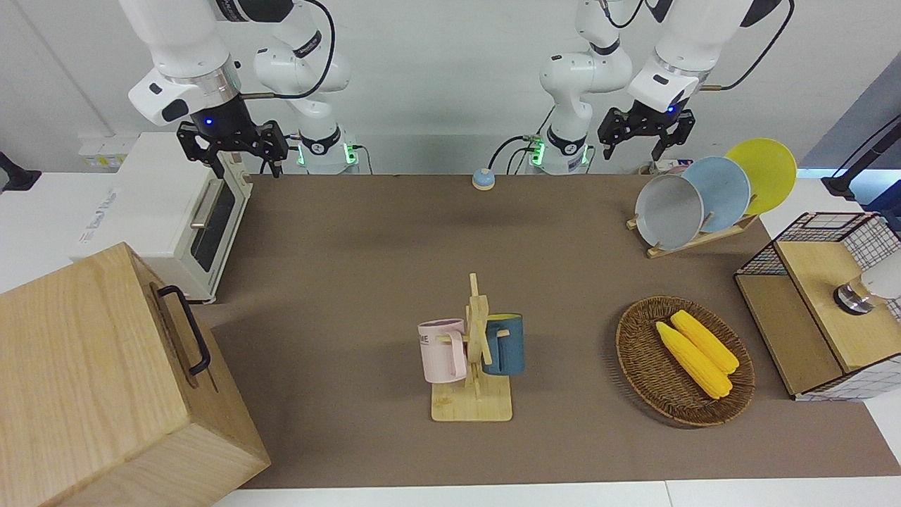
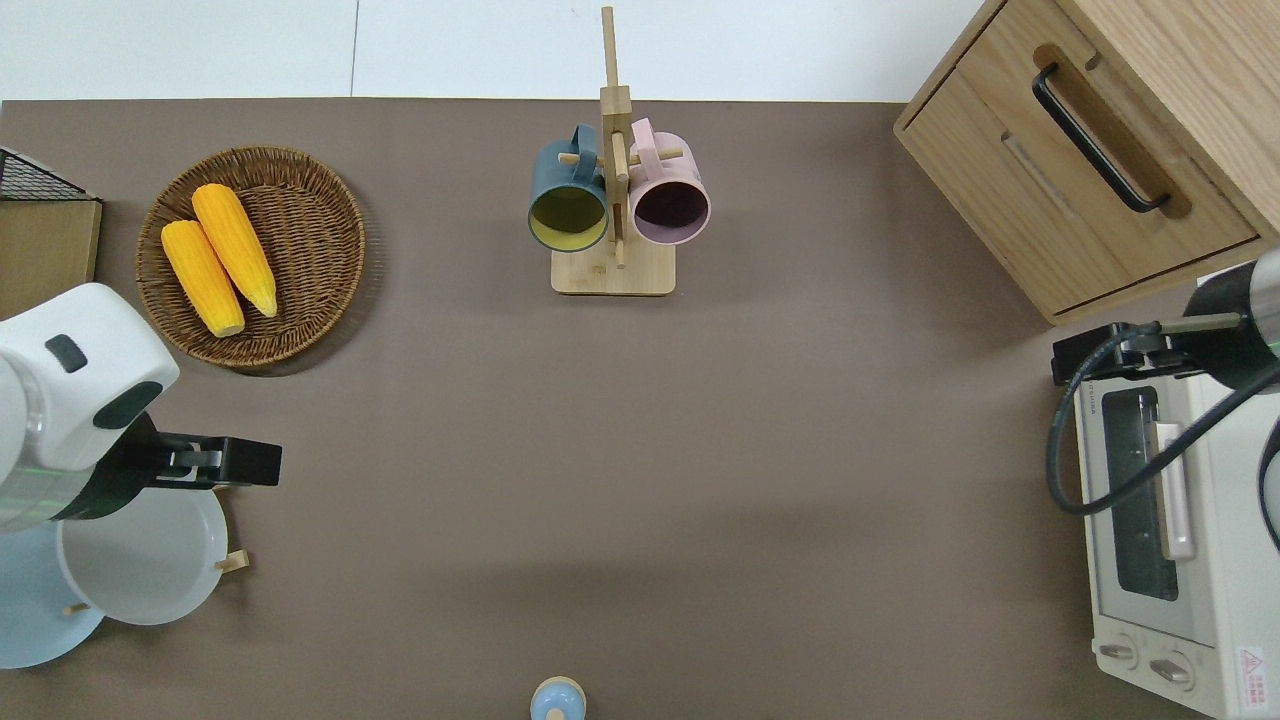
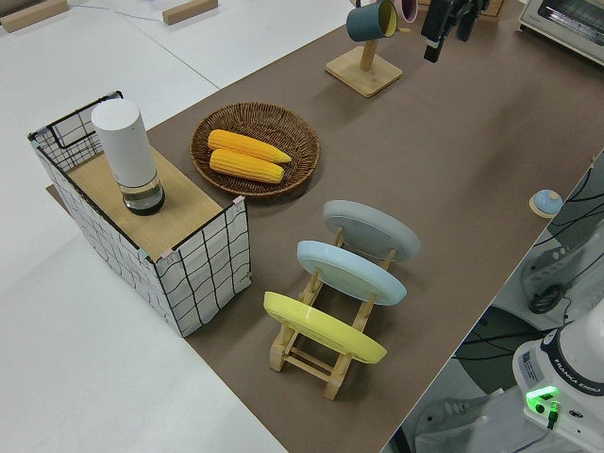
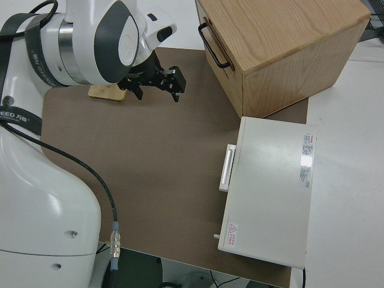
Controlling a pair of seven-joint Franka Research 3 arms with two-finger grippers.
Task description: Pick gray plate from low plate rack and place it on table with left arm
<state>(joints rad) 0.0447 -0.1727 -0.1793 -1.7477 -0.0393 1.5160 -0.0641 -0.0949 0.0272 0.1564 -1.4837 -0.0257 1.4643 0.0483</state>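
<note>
The gray plate leans in the slot of the low plate rack that lies farthest from the robots, at the left arm's end of the table. My left gripper hangs open in the air over the gray plate's farther rim, well above it and touching nothing. The right arm is parked, and its gripper is open and holds nothing.
A light blue plate and a yellow plate stand in the same rack. A wicker basket holds two corn cobs. A mug stand, a wire crate, a toaster oven, a wooden cabinet and a small blue button are also here.
</note>
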